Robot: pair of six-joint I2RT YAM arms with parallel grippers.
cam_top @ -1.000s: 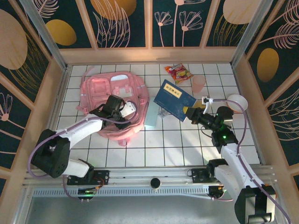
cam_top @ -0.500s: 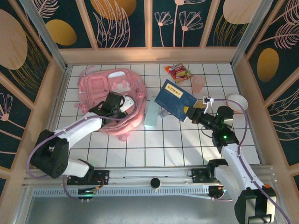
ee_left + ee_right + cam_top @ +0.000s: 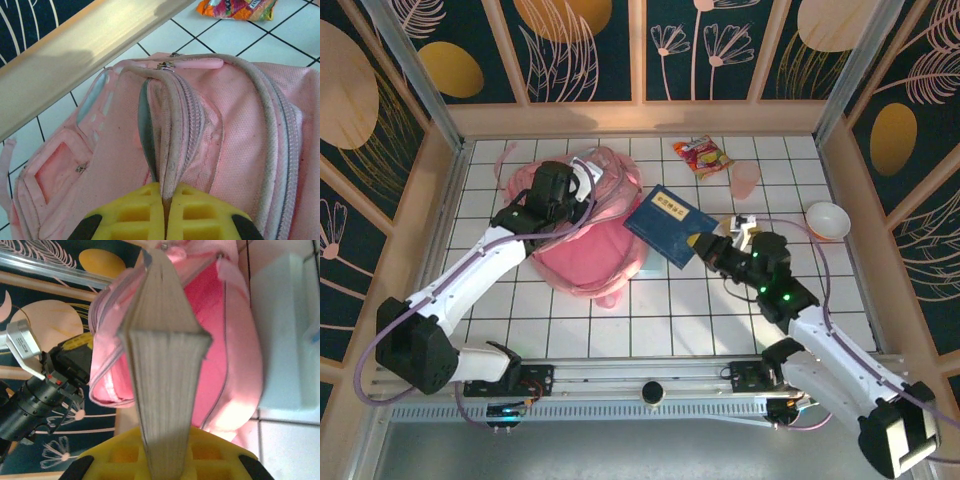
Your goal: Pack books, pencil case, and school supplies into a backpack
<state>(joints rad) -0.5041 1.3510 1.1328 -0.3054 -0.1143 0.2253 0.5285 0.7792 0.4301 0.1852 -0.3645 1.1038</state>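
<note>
The pink backpack [image 3: 582, 245] stands bunched up at the left, its mouth facing the front. My left gripper [image 3: 563, 190] is shut on the piped zipper rim of the backpack [image 3: 220, 125], the yellow fingers [image 3: 135, 215] pinching it and holding it up. A navy book [image 3: 665, 225] with a cream label hangs tilted beside the backpack's mouth, my right gripper [image 3: 705, 243] shut on its near edge. In the right wrist view the book [image 3: 165, 365] points page-edge first at the pink opening [image 3: 220, 340]. The pale blue-green pencil case [image 3: 282, 330] lies on the tiles beside the backpack. The school supplies are hidden.
A red-orange snack packet [image 3: 702, 155] lies at the back, with a pink cup [image 3: 746, 180] to its right. A white bowl [image 3: 827, 220] sits near the right wall. Wooden rails [image 3: 640, 118] fence the tiled floor on three sides.
My left gripper shut on the backpack's rim and pulled it up and toward the back, bunching the bag. The right arm carried the book left toward the bag's mouth.
</note>
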